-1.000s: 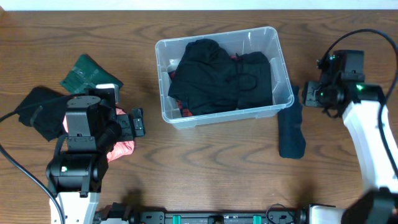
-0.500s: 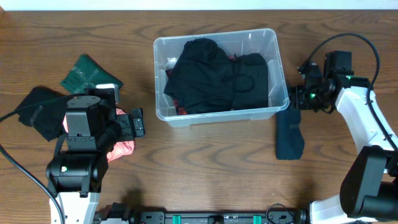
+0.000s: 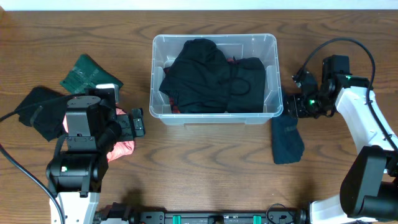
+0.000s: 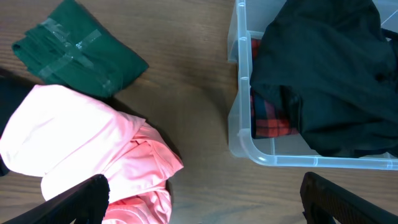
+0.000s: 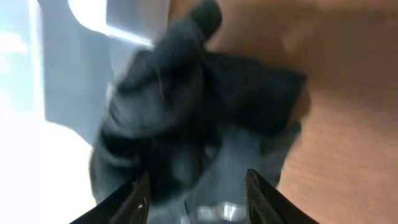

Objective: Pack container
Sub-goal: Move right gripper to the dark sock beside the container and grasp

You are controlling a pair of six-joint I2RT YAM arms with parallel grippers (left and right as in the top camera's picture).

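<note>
Brown wooden desk (image 3: 205, 168): at frame left, the left pincer (image 4: 202, 190) hangs wide open and empty beside a pink garment (image 4: 87, 143). At upper centre, the container (image 3: 214, 116) sits heaped with black clothes (image 3: 211, 78). At right, the right pincer (image 5: 198, 190) is blurred over a dark cloth (image 3: 287, 140), and I cannot tell its hold. So close to the wall, it could shove the container or drop the cloth outside.

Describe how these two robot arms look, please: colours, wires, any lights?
Both mix black and white. The left arm is a boxy black block above a white base, with a black cable trailing away. The right arm has a smooth white shell, black joints, a small green light and a looping black cable. The left fingers are dark.
</note>
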